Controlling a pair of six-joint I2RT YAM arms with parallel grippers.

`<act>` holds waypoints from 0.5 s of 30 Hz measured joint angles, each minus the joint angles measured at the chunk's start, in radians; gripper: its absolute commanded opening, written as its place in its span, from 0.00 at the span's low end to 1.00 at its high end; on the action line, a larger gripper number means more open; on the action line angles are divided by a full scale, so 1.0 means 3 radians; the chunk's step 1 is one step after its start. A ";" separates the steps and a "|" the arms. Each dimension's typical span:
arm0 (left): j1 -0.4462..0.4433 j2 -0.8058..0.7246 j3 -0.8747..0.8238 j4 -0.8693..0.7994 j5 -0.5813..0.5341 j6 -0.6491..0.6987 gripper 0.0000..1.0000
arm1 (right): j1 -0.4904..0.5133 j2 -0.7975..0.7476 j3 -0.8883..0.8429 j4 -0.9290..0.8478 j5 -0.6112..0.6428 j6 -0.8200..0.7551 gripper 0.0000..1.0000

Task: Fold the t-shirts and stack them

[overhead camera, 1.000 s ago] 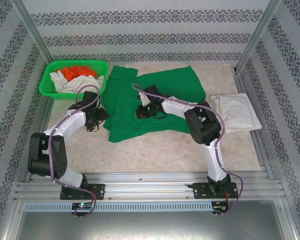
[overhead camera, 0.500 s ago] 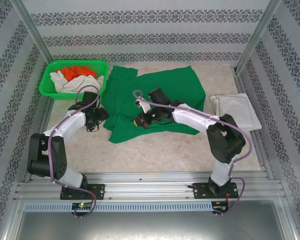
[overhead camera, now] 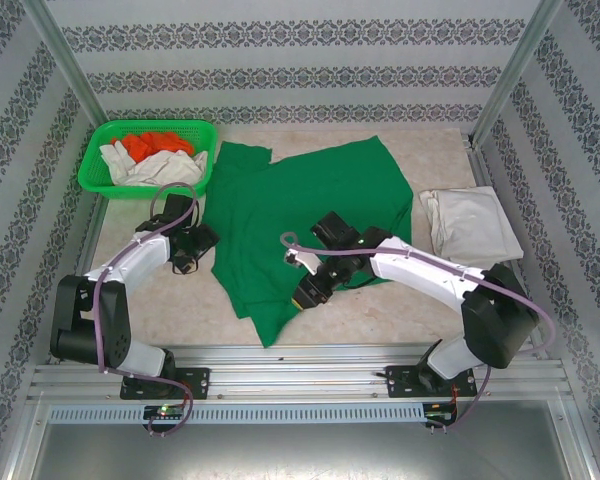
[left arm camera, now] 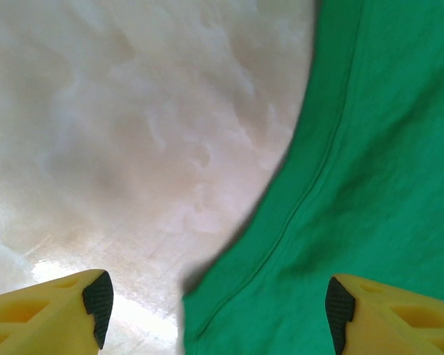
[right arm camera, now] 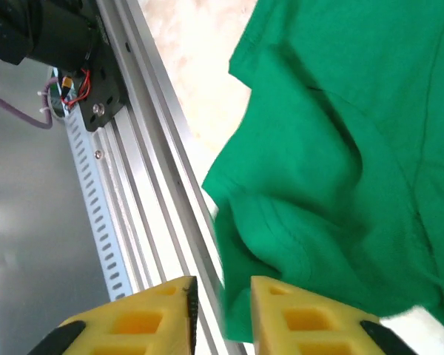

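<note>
— What is the right arm point(overhead camera: 425, 270) doing?
— It is stretching low across the worktop point(overhead camera: 380, 315). The right gripper point(right arm camera: 222, 288) is hanging over the dark green t-shirt's point(overhead camera: 310, 190) near corner, by the metal rail point(right arm camera: 152, 140), jaws a little apart, gripping nothing.
— And the left gripper point(left arm camera: 218, 299)?
— It is hovering at the shirt's left edge, jaws wide, empty. A folded off-white t-shirt point(overhead camera: 470, 225) is lying far right.

Bright, even light pours down on the overhead view, and every shadow there is soft and short. On the left wrist view, glare bleaches the marble tabletop point(left arm camera: 118, 111), hottest at lower left. The green t-shirt point(left arm camera: 377, 148) throws a blurry dark shadow along its hem. The right wrist view runs slightly soft, smeared at bottom centre.
</note>
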 measured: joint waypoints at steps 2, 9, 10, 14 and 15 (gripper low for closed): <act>-0.0051 0.0000 -0.0001 0.0005 -0.0001 -0.0053 0.77 | -0.0036 -0.0010 -0.0013 -0.0037 0.0013 -0.0039 0.67; -0.0518 0.0001 -0.0120 0.0039 -0.0015 -0.0376 0.56 | -0.0384 -0.0179 -0.0121 0.0258 0.0388 0.0168 0.78; -0.0572 0.0015 -0.0145 0.0057 -0.0013 -0.0430 0.50 | -0.0472 -0.0175 -0.0121 0.0338 0.0472 0.0235 0.78; -0.0633 0.0273 -0.0113 0.0153 -0.0008 -0.0561 0.39 | -0.0872 -0.0036 -0.0117 0.0572 0.0754 0.0533 0.78; -0.0633 0.0395 -0.0051 0.0153 -0.0020 -0.0565 0.39 | -0.0966 0.0037 -0.0117 0.0623 0.0816 0.0608 0.78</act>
